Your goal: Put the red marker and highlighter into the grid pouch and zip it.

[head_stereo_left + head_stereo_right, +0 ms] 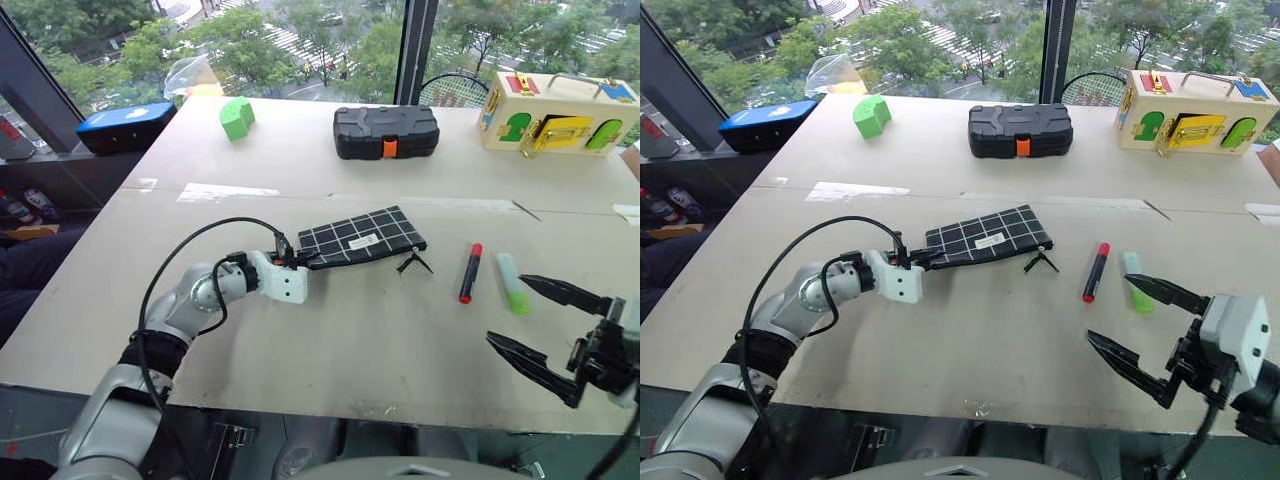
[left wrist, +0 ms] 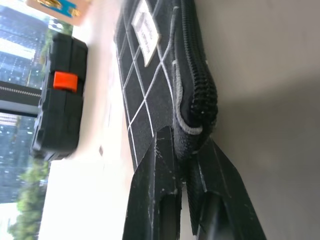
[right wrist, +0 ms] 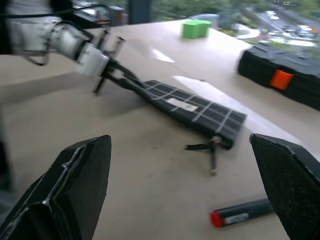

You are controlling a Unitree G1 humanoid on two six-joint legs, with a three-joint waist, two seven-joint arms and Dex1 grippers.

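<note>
The grid pouch (image 2: 165, 80) runs out past the edge of the left wrist view, and its near corner is pinched out of sight between the black fingers (image 2: 155, 200) of the left gripper (image 1: 292, 262), so the fabric inside the grip cannot be inspected. In the right wrist view the red marker (image 3: 242, 214) is blurred and partly cut off behind a finger of the right gripper (image 1: 1140, 325) (the printed band on its barrel is unreadable). The pouch's white label (image 1: 364, 241) is too small to read.
</note>
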